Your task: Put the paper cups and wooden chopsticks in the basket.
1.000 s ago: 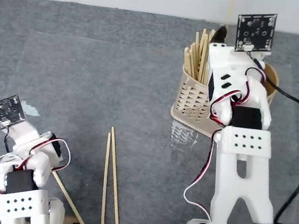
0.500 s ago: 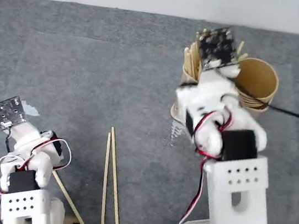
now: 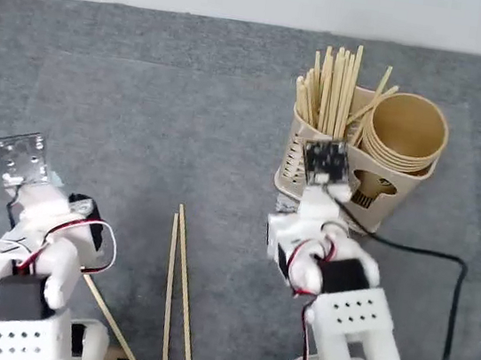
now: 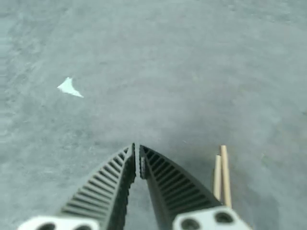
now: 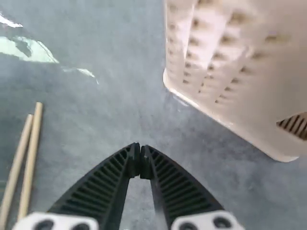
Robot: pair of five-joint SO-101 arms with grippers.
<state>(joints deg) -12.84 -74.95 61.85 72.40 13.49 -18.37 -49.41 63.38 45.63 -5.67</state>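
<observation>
Pulled right pincer (image 5: 139, 160) back from basket (image 3: 294, 165), tips together and empty, like left pincer (image 4: 136, 160). Stowed paper cups (image 3: 406, 132); left three loose chopsticks (image 3: 184, 288) on bench (image 3: 142, 113).

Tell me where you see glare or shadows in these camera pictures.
High view: the light is even and the shadows are soft; a clear shiny patch glints on the mat beside the basket. Right wrist view: that patch shows as pale streaks of glare near the basket. Left wrist view: no glare, only a faint shadow on the mat beside the left gripper.
</observation>
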